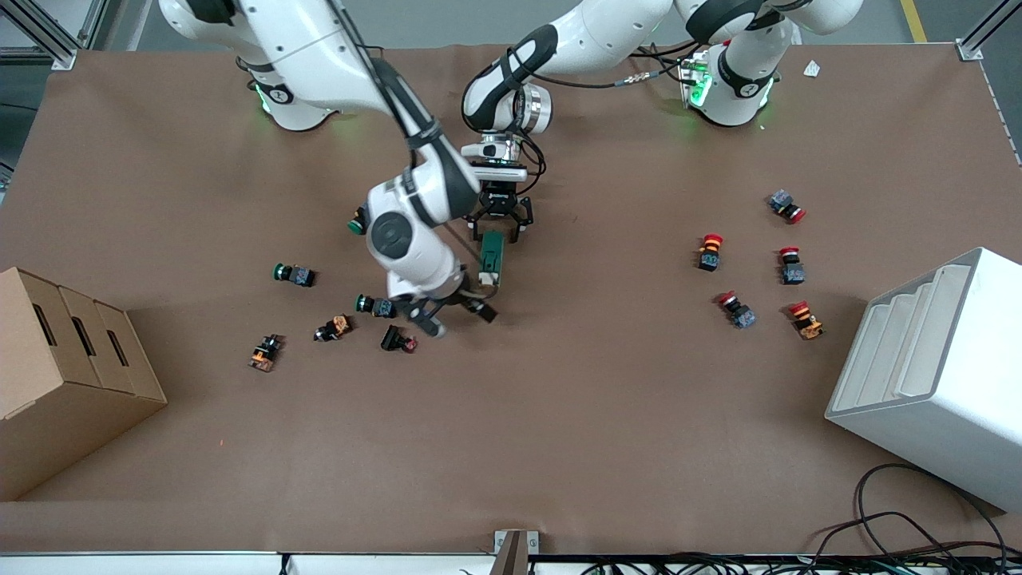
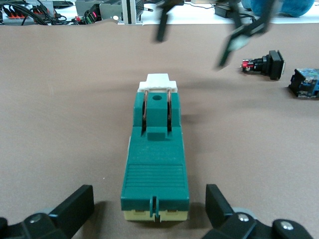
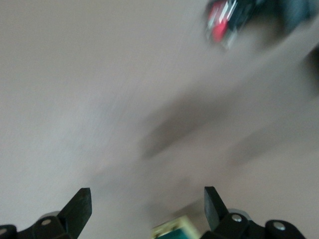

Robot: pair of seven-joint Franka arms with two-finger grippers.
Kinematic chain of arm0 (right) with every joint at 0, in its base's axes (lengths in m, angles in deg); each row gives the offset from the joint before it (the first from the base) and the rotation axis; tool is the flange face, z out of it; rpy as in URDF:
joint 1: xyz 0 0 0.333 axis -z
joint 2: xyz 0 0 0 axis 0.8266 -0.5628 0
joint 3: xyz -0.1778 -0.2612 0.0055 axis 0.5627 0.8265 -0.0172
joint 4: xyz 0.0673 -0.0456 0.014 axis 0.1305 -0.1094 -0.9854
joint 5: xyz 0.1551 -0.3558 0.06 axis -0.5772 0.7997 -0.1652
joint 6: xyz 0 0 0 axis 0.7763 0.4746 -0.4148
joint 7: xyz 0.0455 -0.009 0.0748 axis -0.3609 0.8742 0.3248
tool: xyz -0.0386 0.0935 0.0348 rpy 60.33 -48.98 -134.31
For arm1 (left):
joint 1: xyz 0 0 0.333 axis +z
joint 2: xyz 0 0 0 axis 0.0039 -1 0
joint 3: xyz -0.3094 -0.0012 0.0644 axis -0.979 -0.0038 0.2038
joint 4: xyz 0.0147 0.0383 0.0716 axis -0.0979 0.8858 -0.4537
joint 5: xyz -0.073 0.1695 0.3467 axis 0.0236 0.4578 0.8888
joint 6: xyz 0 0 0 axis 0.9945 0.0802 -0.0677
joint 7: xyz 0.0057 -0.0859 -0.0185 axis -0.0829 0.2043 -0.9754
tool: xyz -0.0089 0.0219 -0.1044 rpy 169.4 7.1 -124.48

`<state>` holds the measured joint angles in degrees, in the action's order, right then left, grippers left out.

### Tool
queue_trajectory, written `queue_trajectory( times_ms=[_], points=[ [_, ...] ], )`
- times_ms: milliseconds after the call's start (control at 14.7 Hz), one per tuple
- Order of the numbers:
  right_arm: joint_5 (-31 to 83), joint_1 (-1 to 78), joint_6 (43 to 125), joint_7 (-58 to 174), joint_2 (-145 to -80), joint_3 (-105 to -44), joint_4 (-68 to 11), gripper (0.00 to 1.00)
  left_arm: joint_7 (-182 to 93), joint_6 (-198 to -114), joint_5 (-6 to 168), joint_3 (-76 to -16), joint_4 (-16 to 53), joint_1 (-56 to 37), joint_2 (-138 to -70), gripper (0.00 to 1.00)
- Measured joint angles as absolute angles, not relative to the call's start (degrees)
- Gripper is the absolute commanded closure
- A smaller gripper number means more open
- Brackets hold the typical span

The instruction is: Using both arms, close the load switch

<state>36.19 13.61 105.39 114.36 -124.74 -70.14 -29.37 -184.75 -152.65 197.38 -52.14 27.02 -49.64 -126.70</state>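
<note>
The load switch is a dark green block lying flat on the brown table, with its cream lever end nearer the front camera. My left gripper is open and low, its fingers on either side of the switch's farther end without touching it. In the left wrist view the switch lies between the left gripper's fingers, its white lever pointing away. My right gripper is open just past the lever end; it also shows in the left wrist view. The blurred right wrist view shows the open right gripper and a corner of the switch.
Several pushbuttons lie beside the right gripper, the closest being one with a black head and a green one. More pushbuttons lie toward the left arm's end. A cardboard box and a white rack stand at the table's ends.
</note>
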Motion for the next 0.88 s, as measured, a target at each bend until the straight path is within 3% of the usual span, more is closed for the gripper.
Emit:
queue_trajectory(
  times_ms=[272, 544, 680, 884],
  points=[
    [36.81, 15.34, 86.79, 93.15, -117.18, -57.52, -28.49, 0.0, -184.69, -152.64, 194.64, -51.75, 26.26, -48.35, -126.14, 0.01],
    [43.06, 16.05, 78.9, 73.37, -112.37, -45.28, -28.53, 0.0, -176.97, -153.36, 182.48, -51.95, 24.19, -48.21, -121.82, 0.01],
    [48.15, 16.85, 77.61, 69.44, -110.54, -42.59, -28.19, 0.0, -172.02, -153.36, 175.18, -52.22, 23.02, -48.16, -118.49, 0.01],
    [52.19, 22.48, 68.83, 68.28, -108.52, -44.2, -23.02, 0.0, -162.2, -153.31, 162.93, -52.48, 20.08, -48.13, -113.9, 0.01]
  ],
)
